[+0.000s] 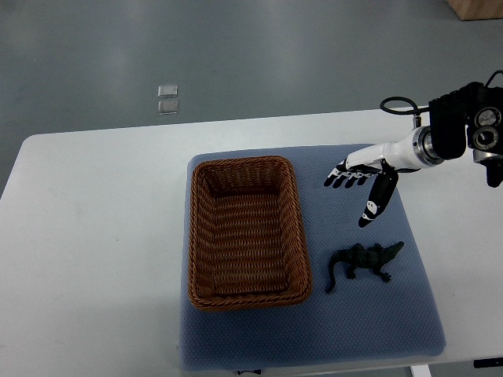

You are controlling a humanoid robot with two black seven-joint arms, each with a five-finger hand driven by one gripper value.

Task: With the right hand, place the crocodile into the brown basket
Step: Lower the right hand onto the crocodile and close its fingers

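A dark green toy crocodile (365,263) lies on the blue mat (377,322), to the right of the brown wicker basket (198,236). The basket holds nothing. My right hand (360,188) hovers above and slightly behind the crocodile, fingers spread and pointing left and down, holding nothing. Its arm enters from the right edge. The left arm does not show.
The mat lies on a white table (94,236). Grey floor lies beyond the table's far edge, with a small floor fitting (167,99). A wooden corner (475,8) shows at the top right.
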